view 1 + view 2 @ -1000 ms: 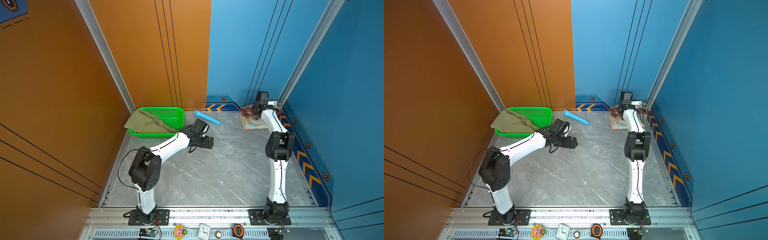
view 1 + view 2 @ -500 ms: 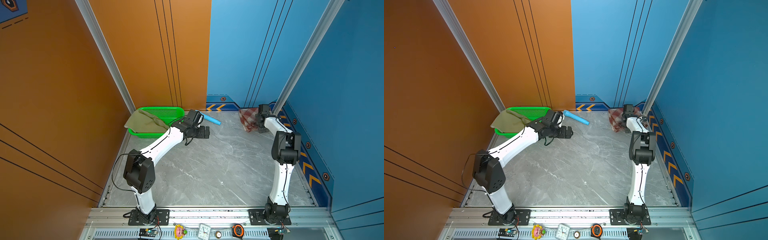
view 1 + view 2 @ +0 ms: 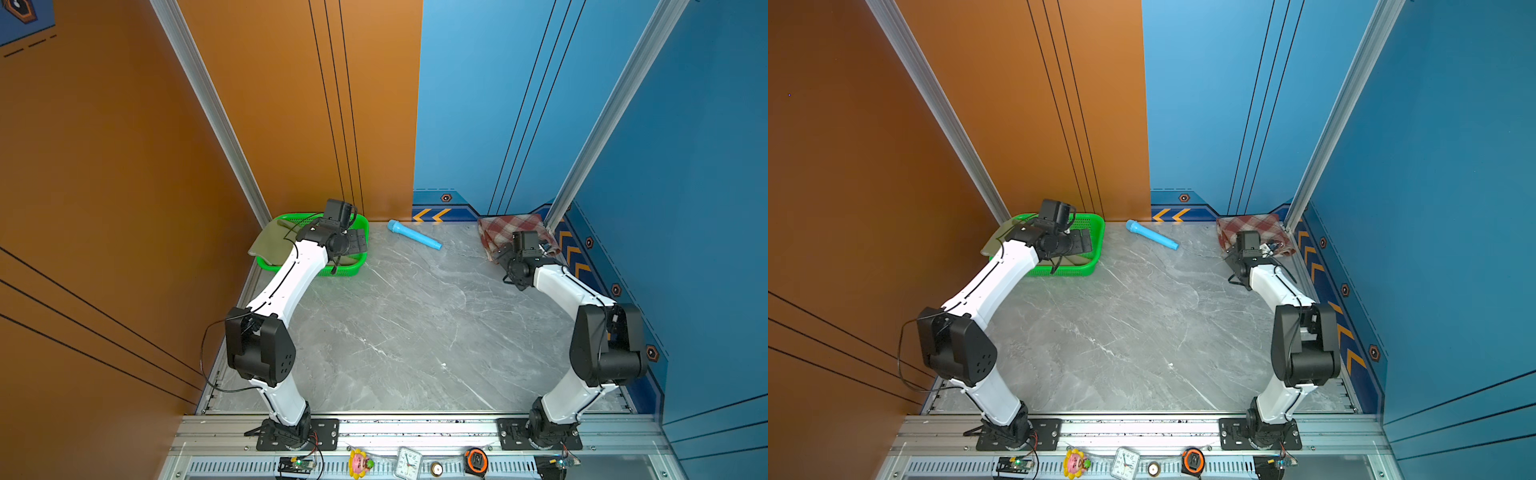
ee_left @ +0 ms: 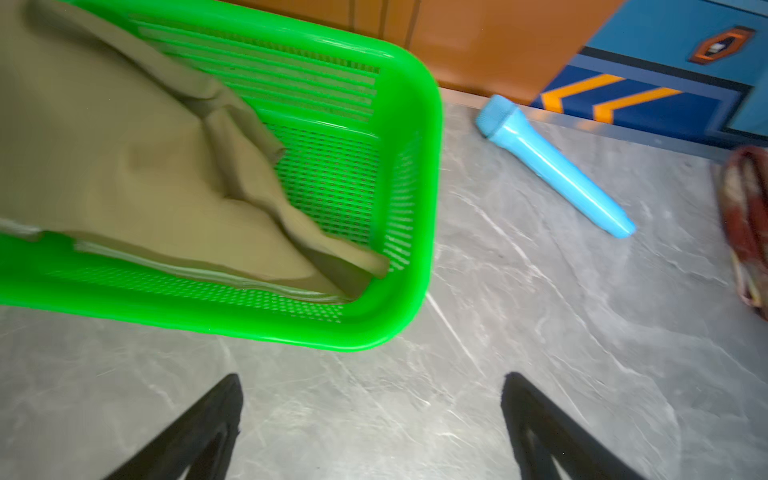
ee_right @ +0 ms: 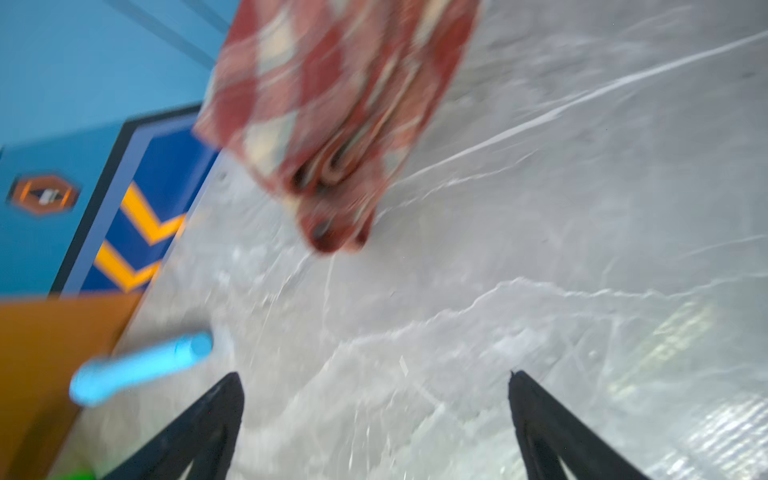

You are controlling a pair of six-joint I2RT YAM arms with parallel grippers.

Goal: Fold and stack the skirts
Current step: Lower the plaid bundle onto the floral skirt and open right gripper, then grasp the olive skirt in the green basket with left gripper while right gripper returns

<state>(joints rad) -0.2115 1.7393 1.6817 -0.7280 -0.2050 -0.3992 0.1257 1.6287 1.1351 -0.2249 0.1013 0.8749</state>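
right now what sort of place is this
Probably a robot test booth: left arm and right arm bolted to an aluminium rail, orange and blue panel walls, staged props like the green basket.

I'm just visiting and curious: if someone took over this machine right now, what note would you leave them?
Now: left gripper open, empty, near the green basket; right gripper open, empty, near the plaid skirt.
Done: plaid skirt folded, in the far right corner.
To do: the olive skirt lies loose in the basket, hanging over its rim; fold it and stack it on the plaid skirt.
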